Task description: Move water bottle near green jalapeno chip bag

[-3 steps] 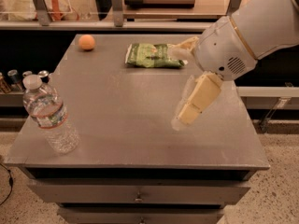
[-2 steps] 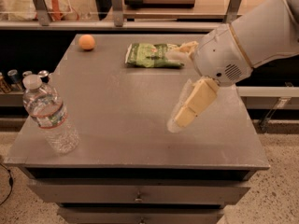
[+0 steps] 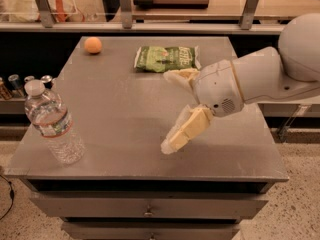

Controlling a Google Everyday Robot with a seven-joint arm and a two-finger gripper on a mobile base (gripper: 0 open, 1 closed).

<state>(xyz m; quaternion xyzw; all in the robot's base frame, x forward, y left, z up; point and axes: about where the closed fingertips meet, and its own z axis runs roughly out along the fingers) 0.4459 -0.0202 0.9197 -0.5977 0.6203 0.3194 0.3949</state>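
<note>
The water bottle (image 3: 53, 124), clear ribbed plastic with a white cap and a pale label band, stands at the front left corner of the grey table (image 3: 115, 99). The green jalapeno chip bag (image 3: 166, 58) lies flat at the back middle of the table. My gripper (image 3: 167, 111) hovers over the table's middle right, open and empty, with one cream finger (image 3: 186, 131) pointing down-left and the other finger (image 3: 181, 76) just in front of the bag. The bottle is well to the gripper's left.
A small orange ball (image 3: 92, 45) sits at the back left of the table. Several small cans (image 3: 16, 82) stand on a lower shelf left of the table. A counter with metal posts (image 3: 250, 6) runs behind. Drawers (image 3: 147, 211) are below the front edge.
My arm has shifted left across the table, bringing the gripper closer to the middle. The bottle, bag and ball have not moved.
</note>
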